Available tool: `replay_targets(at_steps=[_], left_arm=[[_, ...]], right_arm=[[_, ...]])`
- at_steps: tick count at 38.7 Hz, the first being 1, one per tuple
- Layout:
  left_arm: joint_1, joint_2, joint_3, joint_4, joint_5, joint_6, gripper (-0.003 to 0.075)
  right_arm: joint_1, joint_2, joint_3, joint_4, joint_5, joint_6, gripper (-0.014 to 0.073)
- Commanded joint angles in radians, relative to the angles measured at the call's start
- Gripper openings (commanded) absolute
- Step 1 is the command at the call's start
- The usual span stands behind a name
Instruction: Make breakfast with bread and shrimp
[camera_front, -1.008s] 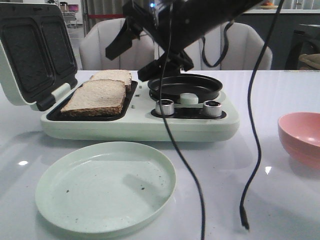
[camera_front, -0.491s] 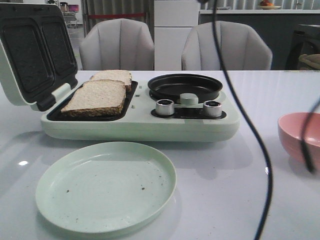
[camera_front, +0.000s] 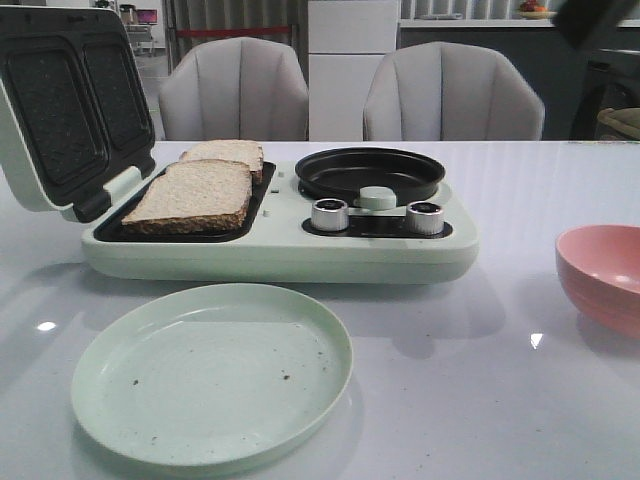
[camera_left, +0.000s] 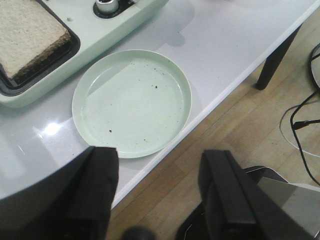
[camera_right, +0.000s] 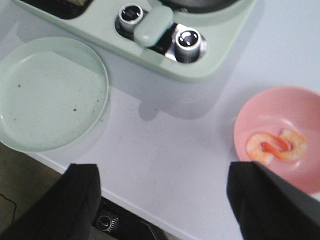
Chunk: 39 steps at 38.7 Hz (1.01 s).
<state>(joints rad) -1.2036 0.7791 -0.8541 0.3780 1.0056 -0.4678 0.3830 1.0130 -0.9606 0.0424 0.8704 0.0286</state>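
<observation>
A: Where is the shrimp (camera_right: 276, 146)?

B: In the pink bowl (camera_right: 260, 112), to the right of the breakfast maker (camera_front: 280, 255). It looks small, soft and probably slick, so I'd pinch it gently across the thick curled body rather than the tail.

A: And the bread (camera_front: 193, 195)?

B: Two slices on the maker's open grill tray, one behind the other, left of the small black pan (camera_front: 370, 172). Light and crumbly, I'd guess; best lifted by a crust edge.

A: The grippers?

B: The right gripper (camera_right: 162, 200) is spread wide with nothing in it, above the table edge near the bowl. The left gripper (camera_left: 157, 192) is only partly open and empty, near the green plate (camera_left: 90, 85) in front of the maker.

A: Any change?

B: A second ago the right arm hung over the pan with cables dangling; now it is gone from the front view except a dark corner at top right.
</observation>
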Motion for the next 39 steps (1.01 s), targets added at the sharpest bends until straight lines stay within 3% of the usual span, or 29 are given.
replay_targets(at_steps=[1, 14, 30, 39], left_arm=[[-0.008, -0.006, -0.024, 0.025, -0.047, -0.002, 0.0424], [-0.008, -0.006, -0.024, 0.098, -0.025, -0.002, 0.0424], [-0.001, -0.006, -0.035, 0.309, 0.245, -0.201, 0.0424], [0.137, -0.001, -0.123, 0.29, 0.242, -0.186, 0.0424]], right_arm=[[-0.004, -0.099, 0.05, -0.032, -0.044, 0.036, 0.062], [-0.004, -0.311, 0.201, -0.028, -0.052, 0.086, 0.062], [-0.004, -0.322, 0.209, -0.027, -0.051, 0.086, 0.062], [-0.004, -0.322, 0.209, -0.027, -0.051, 0.086, 0.062]])
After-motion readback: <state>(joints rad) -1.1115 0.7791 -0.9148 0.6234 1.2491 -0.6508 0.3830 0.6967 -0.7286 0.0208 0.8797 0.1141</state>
